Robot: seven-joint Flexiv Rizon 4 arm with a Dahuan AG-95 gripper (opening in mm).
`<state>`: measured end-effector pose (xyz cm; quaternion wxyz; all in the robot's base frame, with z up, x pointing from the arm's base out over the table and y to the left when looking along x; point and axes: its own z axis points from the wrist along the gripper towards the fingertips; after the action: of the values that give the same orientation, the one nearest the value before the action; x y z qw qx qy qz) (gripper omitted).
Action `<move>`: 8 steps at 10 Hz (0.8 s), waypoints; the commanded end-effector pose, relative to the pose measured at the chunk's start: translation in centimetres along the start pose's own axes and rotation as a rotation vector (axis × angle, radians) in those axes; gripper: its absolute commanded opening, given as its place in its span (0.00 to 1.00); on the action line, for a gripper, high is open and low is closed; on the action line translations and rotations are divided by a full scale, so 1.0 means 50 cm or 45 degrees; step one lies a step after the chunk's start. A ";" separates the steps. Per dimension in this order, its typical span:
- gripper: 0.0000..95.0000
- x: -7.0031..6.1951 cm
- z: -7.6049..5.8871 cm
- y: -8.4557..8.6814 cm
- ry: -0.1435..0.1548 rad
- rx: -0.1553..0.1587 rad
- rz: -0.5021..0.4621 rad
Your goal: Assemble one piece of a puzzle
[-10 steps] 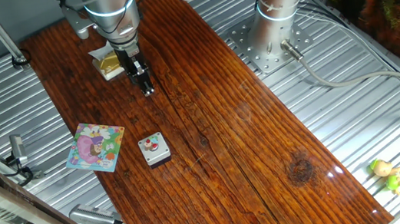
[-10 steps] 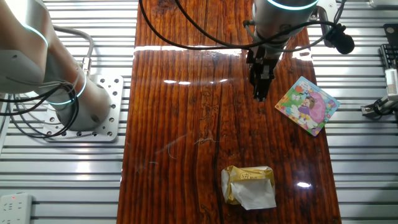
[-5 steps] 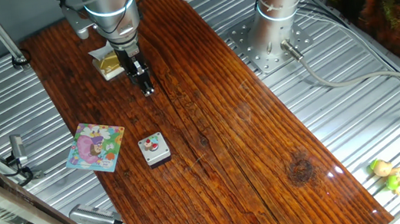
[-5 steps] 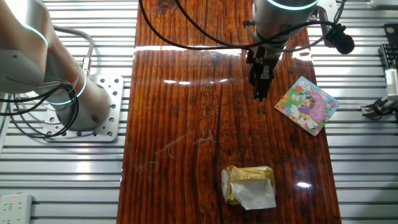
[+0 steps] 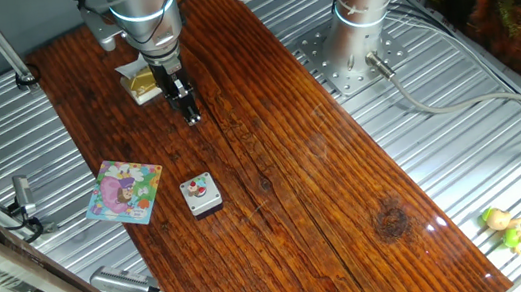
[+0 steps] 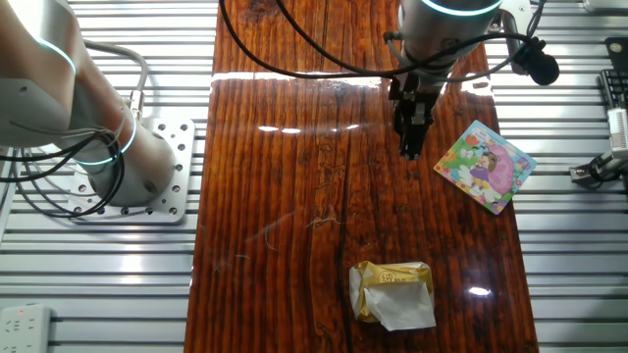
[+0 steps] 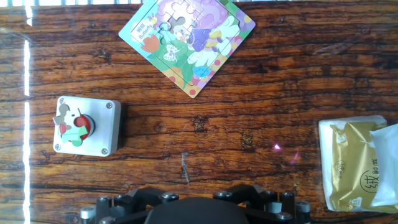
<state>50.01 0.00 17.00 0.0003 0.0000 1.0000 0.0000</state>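
The puzzle (image 5: 125, 191) lies flat near the table's left edge, and it also shows as a pastel board in the other fixed view (image 6: 486, 165) and at the top of the hand view (image 7: 186, 37). The piece (image 5: 200, 186), whitish with red and green marks, rests on top of a small grey box (image 5: 201, 198) just right of the puzzle; the hand view shows the piece (image 7: 69, 122) on that box (image 7: 99, 127). My gripper (image 5: 193, 117) hangs above the wood, well behind the box, with its fingers wide apart and nothing in them. In the other fixed view the gripper (image 6: 409, 152) and arm hide the box.
A gold tissue packet (image 5: 141, 81) lies behind the gripper; it also shows in the other fixed view (image 6: 392, 292) and at the right of the hand view (image 7: 360, 165). The arm's base plate (image 5: 349, 54) stands to the right of the wooden table (image 5: 325, 178). A small toy (image 5: 503, 227) sits at the far right.
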 end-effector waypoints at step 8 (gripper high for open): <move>0.00 0.005 -0.015 -0.001 -0.031 0.068 -0.001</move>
<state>49.86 -0.04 17.70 0.0120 0.0003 0.9996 -0.0266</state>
